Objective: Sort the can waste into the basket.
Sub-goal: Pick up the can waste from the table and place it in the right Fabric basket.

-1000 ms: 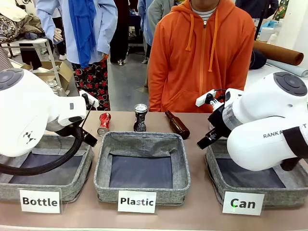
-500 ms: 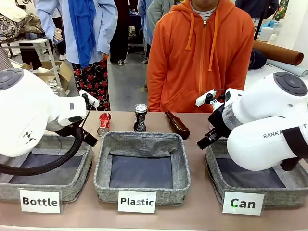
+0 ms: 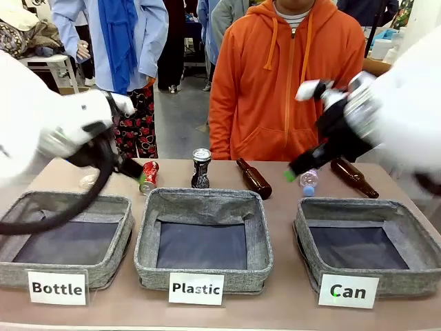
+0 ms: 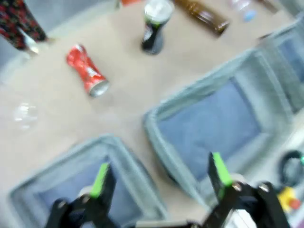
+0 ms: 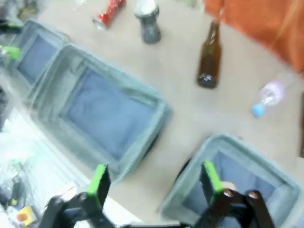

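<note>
Right hand (image 5: 153, 176) rose, uncovering the basket (image 3: 358, 205) rim.

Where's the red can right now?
In the front view the red can lies left of centre, beside the upright black can, behind the gap between the Bottle basket and Plastic basket.

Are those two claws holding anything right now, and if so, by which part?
Nothing is held. The left gripper and right gripper both hang open and empty; the crushed red can and crushed black can rest untouched on the beige table.
</note>
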`<state>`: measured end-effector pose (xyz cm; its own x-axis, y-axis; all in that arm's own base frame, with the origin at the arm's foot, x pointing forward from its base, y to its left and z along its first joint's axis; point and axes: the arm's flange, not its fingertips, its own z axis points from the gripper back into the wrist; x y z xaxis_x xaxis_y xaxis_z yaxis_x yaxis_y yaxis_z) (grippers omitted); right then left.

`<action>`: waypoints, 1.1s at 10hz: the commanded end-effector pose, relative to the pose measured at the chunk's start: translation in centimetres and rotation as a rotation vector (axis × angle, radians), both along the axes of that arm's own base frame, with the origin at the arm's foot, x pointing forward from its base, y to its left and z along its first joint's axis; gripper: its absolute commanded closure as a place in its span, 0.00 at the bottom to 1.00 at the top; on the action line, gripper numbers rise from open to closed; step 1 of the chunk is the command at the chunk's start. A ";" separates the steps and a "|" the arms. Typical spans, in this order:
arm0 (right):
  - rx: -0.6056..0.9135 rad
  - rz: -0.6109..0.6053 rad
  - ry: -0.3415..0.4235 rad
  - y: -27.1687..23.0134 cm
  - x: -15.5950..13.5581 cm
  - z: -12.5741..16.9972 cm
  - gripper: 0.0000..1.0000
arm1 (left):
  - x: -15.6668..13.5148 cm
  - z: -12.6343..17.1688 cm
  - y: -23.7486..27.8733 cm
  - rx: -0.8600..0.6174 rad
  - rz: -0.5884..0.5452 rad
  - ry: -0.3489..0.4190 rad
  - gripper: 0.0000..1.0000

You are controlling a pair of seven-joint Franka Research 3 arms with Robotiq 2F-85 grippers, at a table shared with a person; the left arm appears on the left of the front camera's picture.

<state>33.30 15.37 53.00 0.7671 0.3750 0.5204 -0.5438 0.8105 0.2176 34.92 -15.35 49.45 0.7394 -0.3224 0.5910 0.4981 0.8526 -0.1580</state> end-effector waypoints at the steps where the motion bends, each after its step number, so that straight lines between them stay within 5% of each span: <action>1: 0.197 -0.121 0.142 -7.5 -3.2 3.3 0.00 | -6.2 3.2 7.1 -0.174 -0.108 0.093 0.00; 3: 0.423 -0.196 0.176 -16.2 -5.3 2.1 0.00 | -9.2 3.2 14.6 -0.366 -0.194 0.116 0.00; 5: 0.716 -0.364 0.212 -25.9 -5.9 -1.9 0.00 | -10.1 -0.8 24.9 -0.654 -0.055 0.099 0.00; 7: 0.895 -0.443 0.242 -31.7 -5.9 -5.9 0.00 | -11.1 -6.3 30.1 -0.952 0.081 0.112 0.00; 10: 0.976 -0.555 0.267 -33.8 -5.4 -8.7 0.00 | -9.6 -8.6 28.6 -1.107 0.228 0.160 0.00; 11: 0.958 -0.545 0.262 -36.2 -6.2 -7.4 0.00 | -10.6 -6.2 37.2 -1.032 0.170 0.151 0.00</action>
